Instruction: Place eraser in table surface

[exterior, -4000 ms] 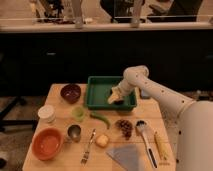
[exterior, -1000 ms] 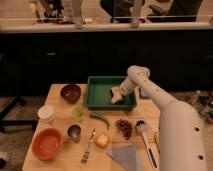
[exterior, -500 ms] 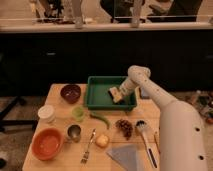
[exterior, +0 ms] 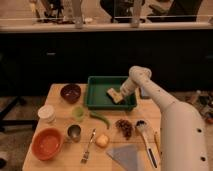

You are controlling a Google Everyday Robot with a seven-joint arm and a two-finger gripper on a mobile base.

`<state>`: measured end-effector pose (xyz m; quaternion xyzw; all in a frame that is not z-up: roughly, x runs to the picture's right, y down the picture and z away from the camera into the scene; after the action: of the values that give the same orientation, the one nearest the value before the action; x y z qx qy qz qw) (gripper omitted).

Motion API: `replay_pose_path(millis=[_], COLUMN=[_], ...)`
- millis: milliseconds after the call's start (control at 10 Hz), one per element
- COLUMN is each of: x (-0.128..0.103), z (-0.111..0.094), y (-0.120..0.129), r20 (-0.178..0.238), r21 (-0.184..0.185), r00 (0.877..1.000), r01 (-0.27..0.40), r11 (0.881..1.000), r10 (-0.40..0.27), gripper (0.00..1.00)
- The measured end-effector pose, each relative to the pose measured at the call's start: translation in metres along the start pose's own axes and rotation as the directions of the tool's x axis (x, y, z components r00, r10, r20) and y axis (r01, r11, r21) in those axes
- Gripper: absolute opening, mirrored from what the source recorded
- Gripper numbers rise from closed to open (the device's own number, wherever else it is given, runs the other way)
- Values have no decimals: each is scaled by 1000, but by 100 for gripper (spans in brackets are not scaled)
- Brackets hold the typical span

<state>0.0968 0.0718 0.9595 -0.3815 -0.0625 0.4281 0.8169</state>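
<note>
Just right of the frame's centre, the robot's white arm reaches up from the lower right into a green tray [exterior: 95, 103] on the table surface [exterior: 61, 106], a pale wooden top. Its gripper [exterior: 118, 95] is clenched at the eraser, which is hidden beneath the hand in the right half of the tray. I judge the eraser light, stiff and slightly grippy, not fragile. A pinch across its narrow width near the middle should stop it swivelling. Bare wood to set it on shows left of the tray, beside a brown bowl [exterior: 70, 93]. The gripper hides the eraser, so I cannot tell how deep any hold is or whether the eraser has left the tray floor. The arm hides the table's right side.
</note>
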Motion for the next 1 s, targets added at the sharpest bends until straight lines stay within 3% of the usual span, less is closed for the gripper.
replay_pose_path(millis=[400, 1000], x=[-15, -34], z=[-15, -46], y=[17, 44], r20=[29, 37], r21=[26, 69], r00=[998, 991], r01=[54, 127], r11=[998, 989], r10=[-55, -130], gripper=[0, 0])
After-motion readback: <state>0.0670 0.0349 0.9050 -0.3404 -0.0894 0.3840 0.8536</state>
